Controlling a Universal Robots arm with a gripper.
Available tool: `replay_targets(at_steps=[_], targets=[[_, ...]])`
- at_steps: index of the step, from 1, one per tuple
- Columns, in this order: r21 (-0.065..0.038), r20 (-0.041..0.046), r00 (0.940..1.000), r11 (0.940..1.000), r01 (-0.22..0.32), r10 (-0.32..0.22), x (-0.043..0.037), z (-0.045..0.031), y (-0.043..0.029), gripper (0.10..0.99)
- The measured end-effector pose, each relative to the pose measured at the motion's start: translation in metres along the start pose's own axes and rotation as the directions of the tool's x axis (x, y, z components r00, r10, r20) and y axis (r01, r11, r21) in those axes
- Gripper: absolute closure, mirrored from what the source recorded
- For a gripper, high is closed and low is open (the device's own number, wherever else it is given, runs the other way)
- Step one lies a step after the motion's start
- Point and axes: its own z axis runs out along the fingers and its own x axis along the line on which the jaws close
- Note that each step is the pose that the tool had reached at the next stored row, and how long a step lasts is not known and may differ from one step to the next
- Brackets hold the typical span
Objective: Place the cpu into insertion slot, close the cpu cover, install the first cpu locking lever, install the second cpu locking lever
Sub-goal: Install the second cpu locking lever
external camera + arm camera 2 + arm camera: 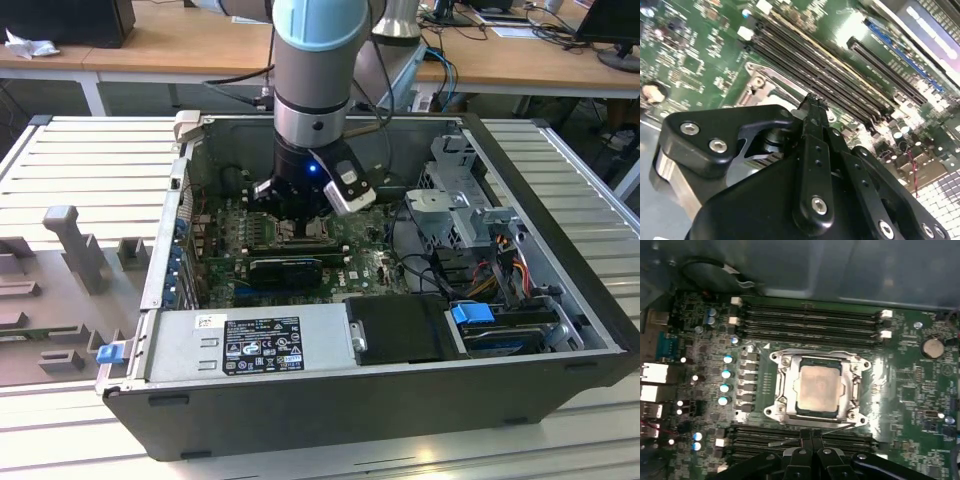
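black tool (810,442) | silver-grey square cpu (816,386) | metal cpu cover (781,385) framing it

Open computer case (560,375), green motherboard (905,390), black memory slots (810,320).

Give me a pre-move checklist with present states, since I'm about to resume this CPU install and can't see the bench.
1. The cpu seated in the insertion slot: ok, it lies flat and square in the first wrist view.
2. The cpu cover closed over the chip: ok, frame lies flat around it.
3. Locking levers latched: cannot tell.
4. The gripper empty: ok, fingers shut with nothing between them.
5. Gripper position: ok, low inside the computer case, beside the socket over the memory slots.
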Motion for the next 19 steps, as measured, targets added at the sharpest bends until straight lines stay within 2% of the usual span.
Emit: replay_targets(at_steps=[7,9,10,14,16,18,19], targets=[[-0.006,-0.0014,0.9998,0.9998,0.019,-0.019,0.0047,0.014,-0.0015,0.98],[-0.024,0.0,0.9997,0.9994,0.025,-0.025,0.0094,0.0157,-0.0025,0.98],[-0.037,0.0014,0.9997,0.999,0.026,-0.026,0.0126,0.0162,-0.0039,0.98],[-0.057,0.0033,0.9996,0.9979,0.03,-0.029,0.018,0.0163,-0.0097,0.98],[-0.072,0.0045,0.9994,0.9968,0.035,-0.035,0.025,0.0172,-0.0125,0.98],[-0.082,0.0055,0.9993,0.9959,0.037,-0.037,0.0274,0.0184,-0.0154,0.98],[-0.092,0.0067,0.9993,0.995,0.038,-0.037,0.0281,0.0189,-0.0169,0.98]])
